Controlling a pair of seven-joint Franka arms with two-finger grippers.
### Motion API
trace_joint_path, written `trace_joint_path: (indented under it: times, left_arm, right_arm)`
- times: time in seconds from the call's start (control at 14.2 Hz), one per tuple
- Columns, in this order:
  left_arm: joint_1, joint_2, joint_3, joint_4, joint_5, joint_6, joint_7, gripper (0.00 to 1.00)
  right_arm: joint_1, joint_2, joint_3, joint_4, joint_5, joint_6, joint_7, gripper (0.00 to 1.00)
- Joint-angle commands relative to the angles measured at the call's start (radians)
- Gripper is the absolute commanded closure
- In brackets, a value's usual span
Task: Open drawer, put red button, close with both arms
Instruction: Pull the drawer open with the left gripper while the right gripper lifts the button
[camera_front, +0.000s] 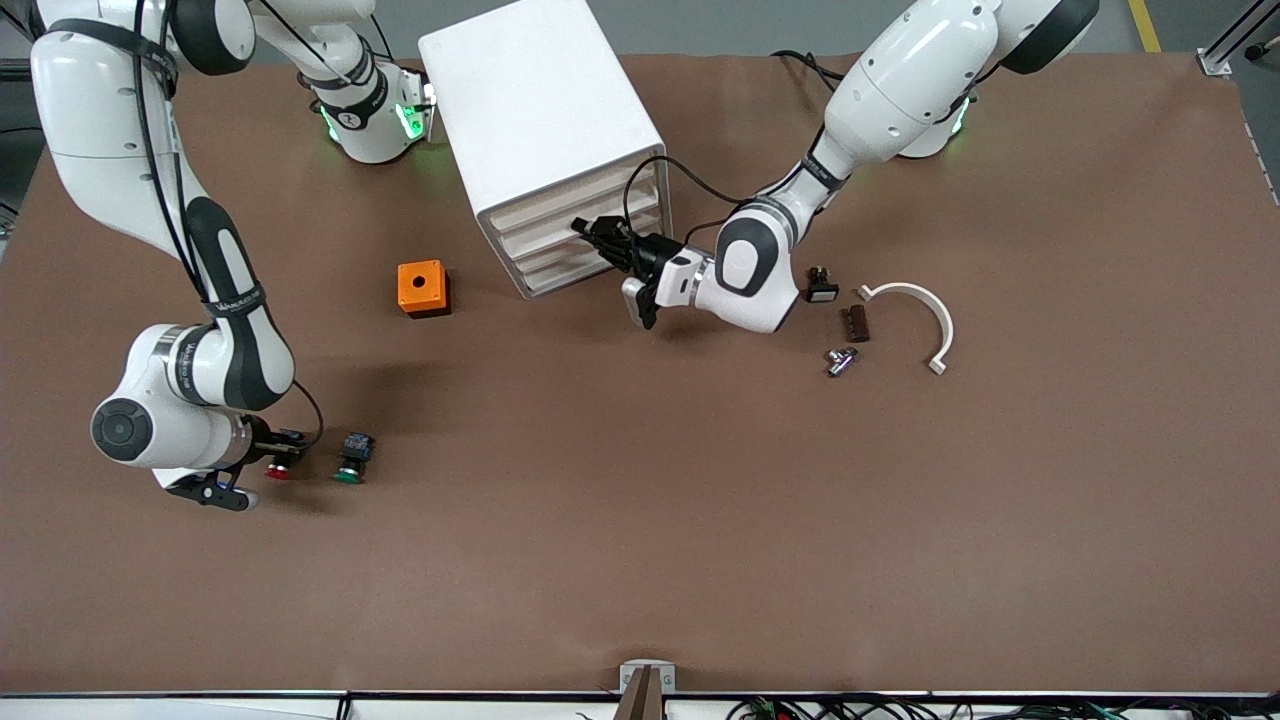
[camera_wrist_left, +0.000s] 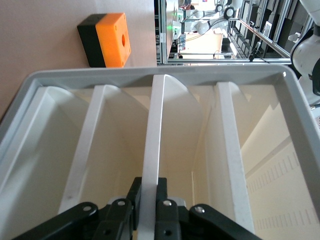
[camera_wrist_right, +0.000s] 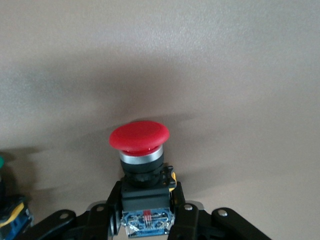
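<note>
Plastic and a little metal make up the red button (camera_wrist_right: 141, 165), so I judge it light, rigid and unlikely to break, though its domed cap looks smooth and would slip under a pinch; the blocky black body below the cap offers flat faces and is the better place to hold. That is where the right gripper (camera_wrist_right: 145, 212) has it, its fingers pressed against both sides of the body, low over the brown table (camera_front: 640, 520) at about eight o'clock from the table's middle, at the right arm's end. A green-capped button (camera_front: 352, 458) lies just beside it, at three o'clock from it in the front view. At about twelve o'clock from the middle stands the white drawer unit (camera_front: 545, 140), with an orange box (camera_front: 423, 288) at nine o'clock from its drawer fronts. The left gripper (camera_wrist_left: 150, 202) is closed on the thin white handle (camera_wrist_left: 155, 150) of one drawer; that drawer is already out a little and the others look shut, so opening seems to be the step in hand.
</note>
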Motion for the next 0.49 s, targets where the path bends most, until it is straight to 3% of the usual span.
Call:
trace_joint_path:
  times: [0.0,0.42]
  left_arm:
    - [0.000,0.033,0.040,0.072,-0.023,0.018,-0.006,0.98]
    - [0.054,0.050,0.069,0.125,-0.016,0.015,-0.011,0.97]
  right_arm:
    - [0.002,-0.065,0.007,-0.009,0.005,-0.063,0.001,0.79]
    - [0.072,-0.211,0.007,-0.001,0.005,-0.261,0.086,0.79]
